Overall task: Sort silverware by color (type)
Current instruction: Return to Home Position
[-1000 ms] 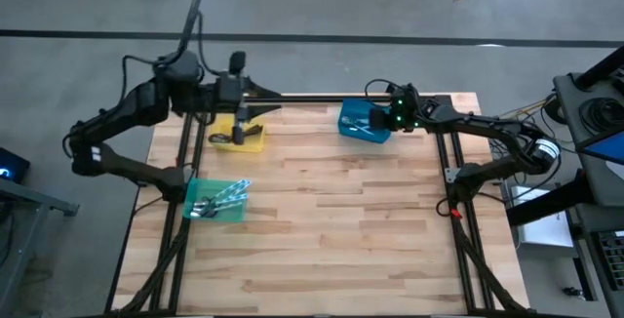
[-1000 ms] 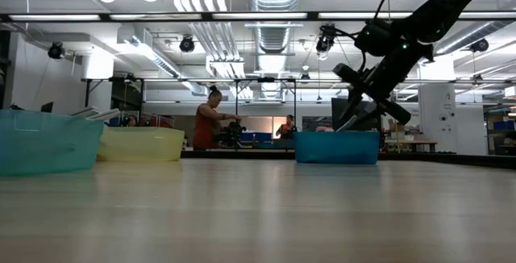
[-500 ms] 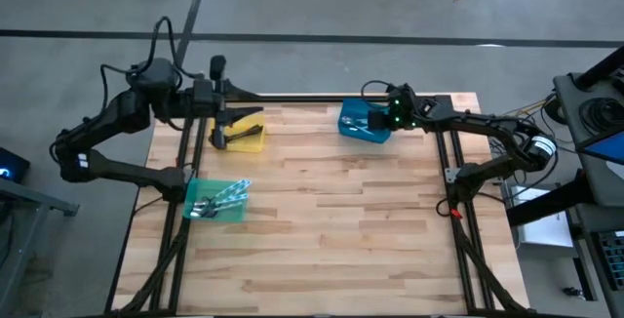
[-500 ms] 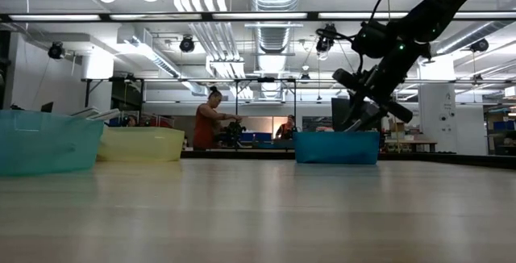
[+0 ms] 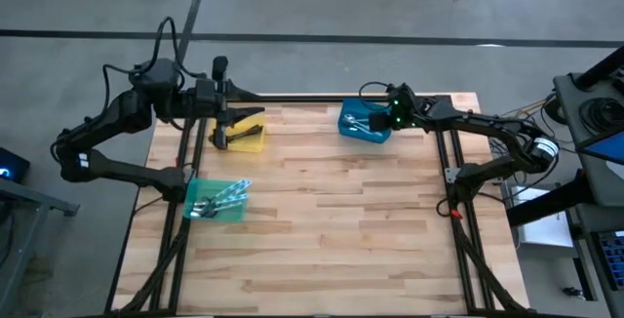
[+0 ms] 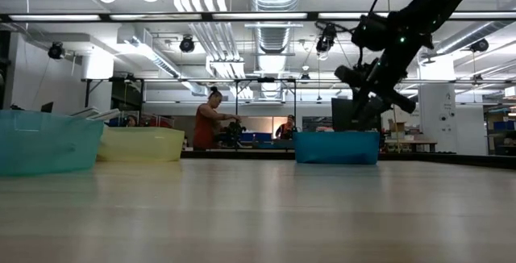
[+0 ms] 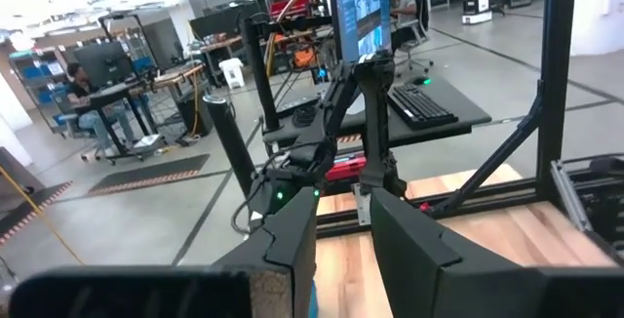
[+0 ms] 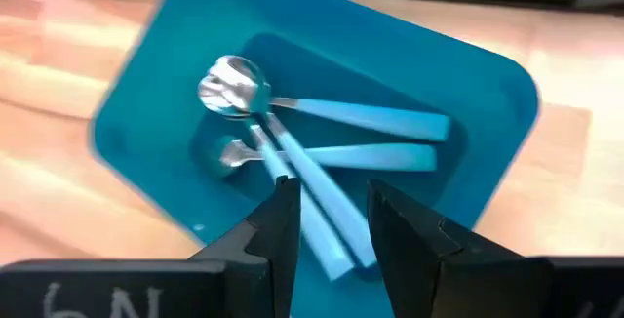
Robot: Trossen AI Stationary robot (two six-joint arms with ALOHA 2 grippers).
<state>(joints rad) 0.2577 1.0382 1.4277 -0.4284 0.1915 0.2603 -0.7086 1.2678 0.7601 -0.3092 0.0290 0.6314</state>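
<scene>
Four blue-handled utensils (image 8: 351,123) lay together in the blue bin (image 8: 487,94) at the far right of the counter (image 5: 331,230), their bowls bunched at one end and their handles fanned out. Above them the right hand (image 8: 331,191) hung. In the low view it stood about as high over the bin's rim as it had a second earlier. Its fingers were apart with nothing between them, so the last spoon had been let go and had stayed in the bin.

At the far left, the left hand (image 7: 343,206) had drawn back leftward over that same second and now sat over the left edge of the yellow bin (image 5: 253,142). Its fingers were also apart and empty. Its camera looked out across the room, not down at any utensil.

Nearer, by the left edge, the green bin (image 5: 240,217) held its cluster of pale utensils (image 5: 216,199), unmoved. I could see no silverware lying loose on the bare wood.

Taken together, the sorting looked finished. The left arm seemed to be pulling away from the bins, and only parking both arms appeared to remain.
</scene>
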